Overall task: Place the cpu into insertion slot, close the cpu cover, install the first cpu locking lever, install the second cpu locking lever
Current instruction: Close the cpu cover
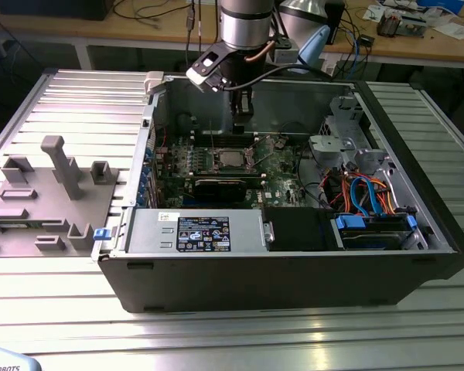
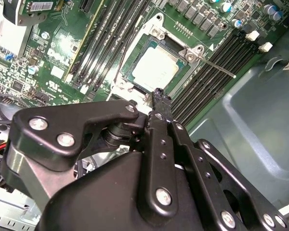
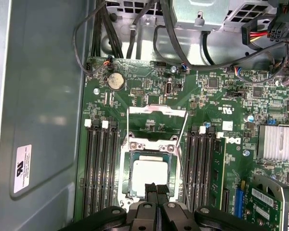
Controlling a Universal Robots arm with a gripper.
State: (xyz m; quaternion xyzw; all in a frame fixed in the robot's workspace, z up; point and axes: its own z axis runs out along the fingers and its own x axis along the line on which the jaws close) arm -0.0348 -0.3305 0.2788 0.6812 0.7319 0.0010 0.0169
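Note:
The cpu (image 3: 150,174) lies flat in the insertion slot (image 3: 126,168) on the green board, its silvery top bare; it also shows in the second wrist view (image 2: 154,67) and the exterior view (image 1: 230,158). The cpu cover (image 3: 157,110) is swung back off the slot, and green board shows through its window. A thin wire locking lever (image 2: 216,67) sticks out beside the slot; another wire (image 3: 184,154) runs along its side. My gripper (image 3: 156,186) hangs just above the cpu's near edge with the black fingertips pressed together and nothing between them (image 2: 158,92) (image 1: 242,131).
Long black memory slots (image 3: 101,168) flank the socket on both sides. A finned heat sink (image 3: 278,142) and cable bundles (image 3: 135,33) lie nearby. The case wall (image 1: 417,193) and drive cage (image 1: 336,143) box the board in. A grey fixture plate (image 1: 54,193) sits at the exterior view's left.

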